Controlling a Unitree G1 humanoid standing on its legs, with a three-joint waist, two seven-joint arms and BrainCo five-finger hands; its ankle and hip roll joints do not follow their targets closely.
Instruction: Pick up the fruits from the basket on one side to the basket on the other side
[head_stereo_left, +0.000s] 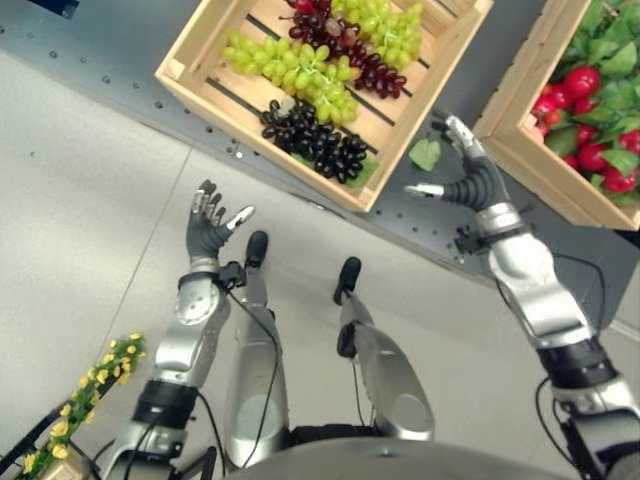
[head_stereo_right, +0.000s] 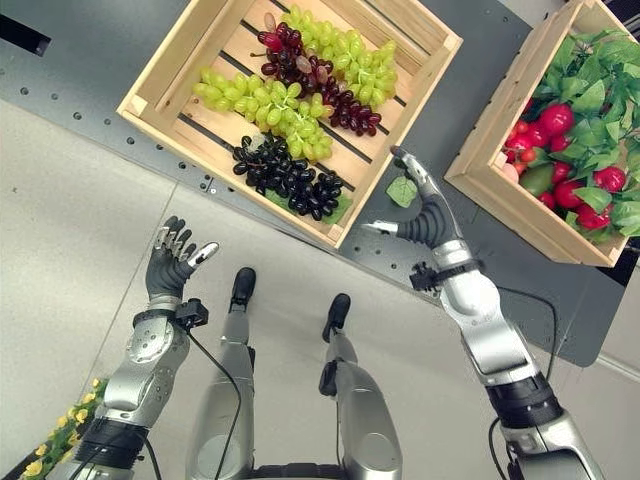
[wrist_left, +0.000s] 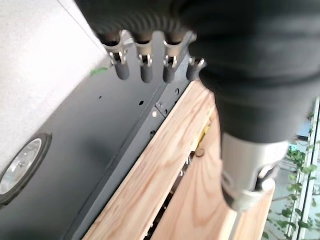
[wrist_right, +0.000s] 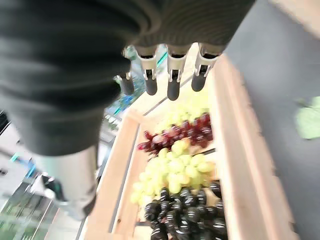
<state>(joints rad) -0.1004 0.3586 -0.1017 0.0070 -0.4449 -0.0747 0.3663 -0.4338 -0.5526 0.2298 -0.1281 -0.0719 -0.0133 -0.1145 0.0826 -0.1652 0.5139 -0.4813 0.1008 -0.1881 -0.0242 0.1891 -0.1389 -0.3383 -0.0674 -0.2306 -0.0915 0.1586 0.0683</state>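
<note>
Both hands hang empty with loose fingers: left hand (head_stereo_left: 210, 228) over pale floor, right hand (head_stereo_right: 425, 215) between the slatted wooden grape crate (head_stereo_right: 170, 60) and the red-fruit crate (head_stereo_right: 500, 190). Right wrist view adds grapes (wrist_right: 175, 170) close up.

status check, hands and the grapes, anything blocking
Left hand open, empty, short of the grape crate. Right hand open, empty, between both crates. Black grapes nearest, untouched. Loose leaf by right hand, nothing blocking.
</note>
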